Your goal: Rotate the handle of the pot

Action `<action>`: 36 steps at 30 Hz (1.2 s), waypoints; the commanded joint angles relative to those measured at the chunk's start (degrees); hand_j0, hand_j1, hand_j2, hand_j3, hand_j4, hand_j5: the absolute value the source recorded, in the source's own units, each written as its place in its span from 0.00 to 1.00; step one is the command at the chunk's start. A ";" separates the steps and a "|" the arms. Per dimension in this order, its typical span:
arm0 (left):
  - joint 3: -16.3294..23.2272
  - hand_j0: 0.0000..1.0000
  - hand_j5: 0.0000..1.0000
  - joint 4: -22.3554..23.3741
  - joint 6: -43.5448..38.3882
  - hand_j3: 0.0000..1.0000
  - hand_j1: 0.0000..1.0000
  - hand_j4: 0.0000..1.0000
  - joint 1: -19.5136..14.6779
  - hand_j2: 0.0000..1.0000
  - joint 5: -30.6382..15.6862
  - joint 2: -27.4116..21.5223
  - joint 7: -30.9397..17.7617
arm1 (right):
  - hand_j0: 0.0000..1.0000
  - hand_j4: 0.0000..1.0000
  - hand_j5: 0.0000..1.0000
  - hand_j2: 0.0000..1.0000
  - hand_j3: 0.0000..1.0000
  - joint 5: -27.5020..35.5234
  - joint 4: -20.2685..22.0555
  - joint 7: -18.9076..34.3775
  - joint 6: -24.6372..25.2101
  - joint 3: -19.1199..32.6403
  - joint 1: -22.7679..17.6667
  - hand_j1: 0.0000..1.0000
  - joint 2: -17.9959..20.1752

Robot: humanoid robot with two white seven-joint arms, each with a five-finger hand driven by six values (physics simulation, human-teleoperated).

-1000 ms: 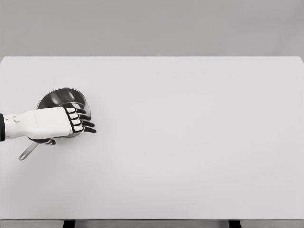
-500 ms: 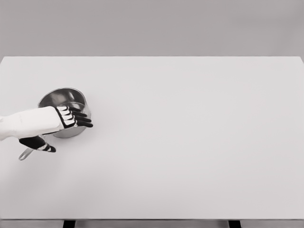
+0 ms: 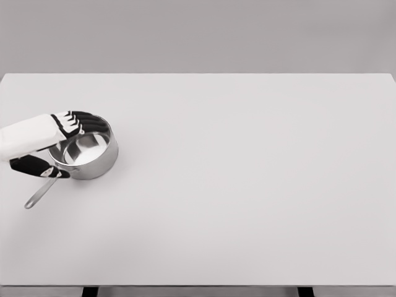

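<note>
I judge the rotation unfinished: my left hand (image 3: 46,145) straddles the round steel saucepan (image 3: 86,153), fingers (image 3: 75,119) relaxed, gripping nothing, its long metal handle (image 3: 38,194) pointing lower-left.

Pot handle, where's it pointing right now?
In the head view, the handle sticks out from the pot toward the table's near-left, just below the left hand.
</note>
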State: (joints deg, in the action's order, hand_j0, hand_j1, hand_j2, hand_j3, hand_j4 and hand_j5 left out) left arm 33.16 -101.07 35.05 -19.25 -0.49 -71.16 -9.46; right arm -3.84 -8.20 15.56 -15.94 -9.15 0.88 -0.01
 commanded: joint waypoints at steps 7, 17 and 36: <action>-5.04 1.00 1.00 -0.01 -0.05 1.00 1.00 1.00 1.40 1.00 9.55 4.28 21.76 | 1.00 1.00 1.00 1.00 1.00 -0.03 0.02 -0.01 -0.05 0.01 0.00 1.00 0.01; -5.22 1.00 1.00 -0.01 -0.05 1.00 1.00 1.00 9.14 1.00 11.48 3.57 21.85 | 1.00 1.00 1.00 1.00 1.00 -0.03 -0.06 -0.01 0.03 0.01 0.00 1.00 0.01; -13.04 1.00 1.00 -0.01 -0.05 1.00 1.00 1.00 19.07 1.00 15.87 3.58 20.97 | 1.00 1.00 1.00 1.00 1.00 -0.03 0.02 -0.01 -0.05 0.01 0.00 1.00 0.01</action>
State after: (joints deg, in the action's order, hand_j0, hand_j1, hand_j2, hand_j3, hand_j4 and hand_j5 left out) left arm 21.31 -101.06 34.94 -0.18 15.56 -67.38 11.61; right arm -3.84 -8.19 15.56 -15.95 -9.15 0.88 -0.01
